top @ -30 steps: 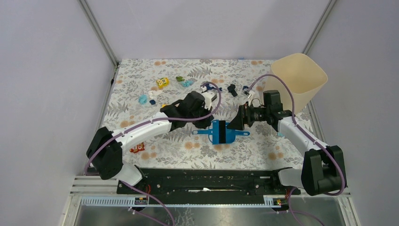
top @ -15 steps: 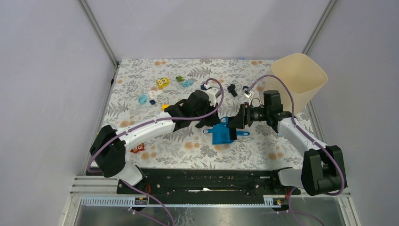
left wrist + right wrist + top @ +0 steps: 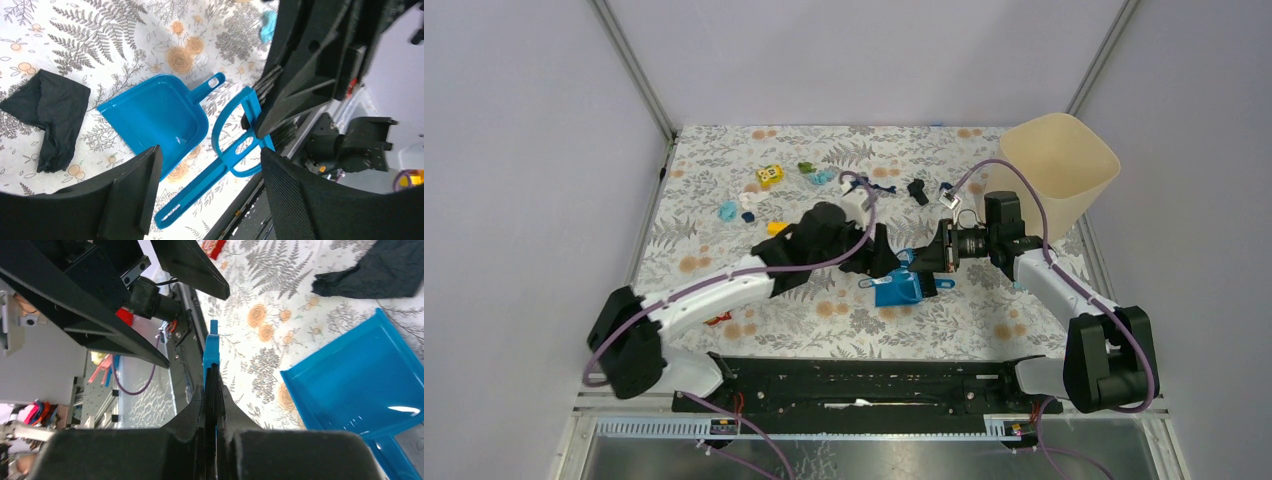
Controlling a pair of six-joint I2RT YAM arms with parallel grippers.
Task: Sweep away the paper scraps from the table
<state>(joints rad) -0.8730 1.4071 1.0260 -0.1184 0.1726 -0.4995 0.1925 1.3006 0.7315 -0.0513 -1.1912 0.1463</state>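
Paper scraps, crumpled bits, strewn at far side of fern-print cloth table. Left gripper spread over blue plastic dustpan; right gripper pinching blue plastic brush.

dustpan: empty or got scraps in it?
Empty. In the left wrist view the blue dustpan lies flat on the table, its inside bare, nothing in it.
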